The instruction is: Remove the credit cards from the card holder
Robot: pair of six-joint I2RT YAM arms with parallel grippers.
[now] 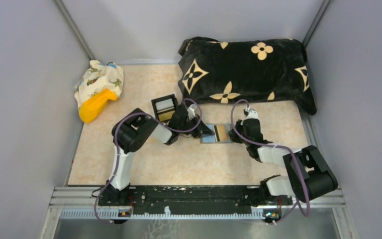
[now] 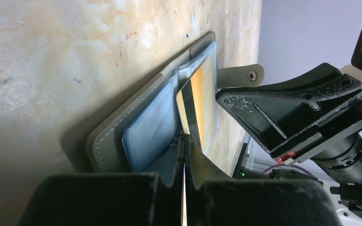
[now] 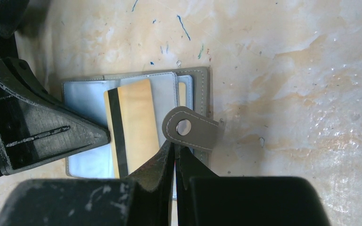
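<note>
The grey card holder [image 1: 209,140] lies open on the table between both arms, its light-blue inner face [image 3: 87,94] up. A gold credit card [image 3: 136,122] with a black stripe sticks partway out of a pocket; it also shows in the left wrist view [image 2: 200,103]. My left gripper [image 2: 185,137] is shut on the card's striped edge, coming from the holder's left side [image 1: 200,130]. My right gripper [image 3: 174,145] is shut at the base of the holder's grey snap tab [image 3: 191,127], on the holder's right edge [image 1: 235,135]. Another card edge peeks from a pocket behind.
A black box with gold and silvery compartments [image 1: 164,107] stands just behind my left gripper. A black pillow with gold flowers [image 1: 243,69] fills the back right. A patterned cloth with a yellow object [image 1: 98,89] lies at the back left. Grey walls close three sides.
</note>
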